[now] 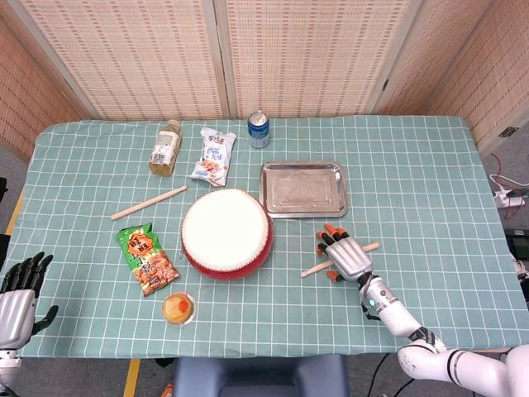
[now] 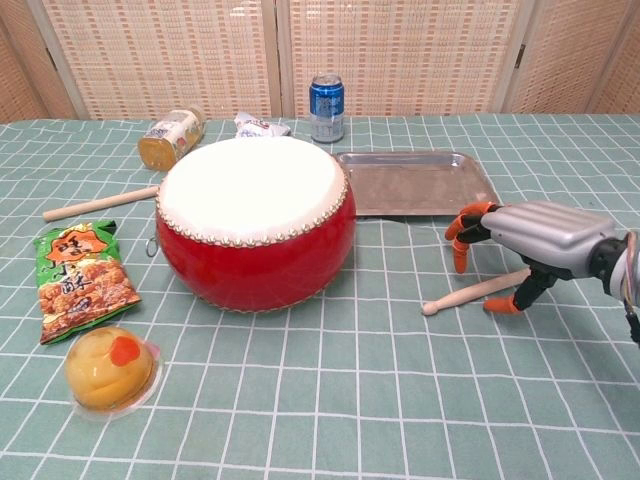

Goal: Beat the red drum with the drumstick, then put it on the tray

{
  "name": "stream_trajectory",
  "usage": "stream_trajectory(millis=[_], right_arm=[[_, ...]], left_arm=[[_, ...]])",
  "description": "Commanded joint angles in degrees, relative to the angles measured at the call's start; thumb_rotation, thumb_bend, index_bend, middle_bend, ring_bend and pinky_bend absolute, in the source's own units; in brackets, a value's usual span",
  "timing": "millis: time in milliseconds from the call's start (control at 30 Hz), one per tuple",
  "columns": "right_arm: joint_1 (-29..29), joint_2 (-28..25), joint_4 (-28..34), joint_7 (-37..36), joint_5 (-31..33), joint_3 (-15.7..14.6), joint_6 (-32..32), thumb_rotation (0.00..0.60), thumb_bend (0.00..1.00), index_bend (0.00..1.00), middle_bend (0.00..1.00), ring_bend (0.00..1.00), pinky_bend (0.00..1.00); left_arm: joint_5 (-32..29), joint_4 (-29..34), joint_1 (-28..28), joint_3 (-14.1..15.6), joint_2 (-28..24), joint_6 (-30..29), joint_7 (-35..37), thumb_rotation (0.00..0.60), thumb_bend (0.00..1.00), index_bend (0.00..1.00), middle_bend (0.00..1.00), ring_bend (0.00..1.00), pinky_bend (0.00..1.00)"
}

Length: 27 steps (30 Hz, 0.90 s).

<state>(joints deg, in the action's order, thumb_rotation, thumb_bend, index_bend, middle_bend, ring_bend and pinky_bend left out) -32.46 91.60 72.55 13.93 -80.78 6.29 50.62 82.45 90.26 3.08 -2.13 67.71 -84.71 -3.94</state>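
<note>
Drumstick [image 2: 480, 291] lies flat on the cloth right of the red drum [image 1: 226, 232], just in front of the tray [image 1: 302, 188]. Right hand [image 1: 345, 257] arches over its middle, fingers apart, thumb down beside it; not yet clamped. Risk: thin stick may roll or skid as fingers close. A second stick [image 1: 149, 203] lies left of the drum. Left hand [image 1: 18, 289] idles open at the table edge.

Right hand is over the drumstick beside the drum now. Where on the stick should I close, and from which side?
Close on the far half of the drumstick, under the right hand, coming down from above. It lies flat on the cloth, rounded tip towards the red drum, so fingers on either side can probably pinch it and leave that tip free.
</note>
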Motion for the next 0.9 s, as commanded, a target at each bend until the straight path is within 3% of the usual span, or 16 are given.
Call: stream_trajectory(millis=[33, 400, 600, 767, 900], right_arm=[[-0.4, 0.5, -0.6, -0.2, 0.6, 0.0, -0.2, 0.600, 0.31, 0.45, 0.14, 0.03, 0.18], [-1.3, 1.7, -1.8, -0.3, 2.3, -1.1, -1.1, 0.600, 0.36, 0.51, 0.14, 0.03, 0.18], [-1.2, 1.5, -1.4, -1.8, 2.4, -0.9, 0.2, 0.600, 0.41, 0.60, 0.14, 0.04, 0.18], [0.1, -1.0, 2.8, -10.9, 1.3, 0.4, 4.0, 0.600, 0.42, 0.62, 0.15, 0.05, 0.18], [1.1, -3.5, 6.5, -27.0, -0.4, 1.7, 5.9, 0.600, 0.42, 0.63, 0.16, 0.06, 0.18]], left_arm=[[-0.2, -0.6, 0.0, 0.1, 0.3, 0.3, 0.6, 0.600, 0.25, 0.01, 0.00, 0.00, 0.03], [-0.4, -1.9, -0.2, 0.1, 0.8, 0.5, 1.7, 0.600, 0.25, 0.01, 0.00, 0.00, 0.03], [-0.3, -2.3, -0.4, 0.2, 0.9, 0.3, 2.2, 0.600, 0.25, 0.01, 0.00, 0.00, 0.03], [-0.3, -2.4, -0.6, 0.2, 0.8, 0.2, 2.3, 0.600, 0.25, 0.01, 0.00, 0.00, 0.03], [0.0, -2.0, -0.4, 0.3, 0.8, 0.5, 2.0, 0.600, 0.25, 0.01, 0.00, 0.00, 0.03]])
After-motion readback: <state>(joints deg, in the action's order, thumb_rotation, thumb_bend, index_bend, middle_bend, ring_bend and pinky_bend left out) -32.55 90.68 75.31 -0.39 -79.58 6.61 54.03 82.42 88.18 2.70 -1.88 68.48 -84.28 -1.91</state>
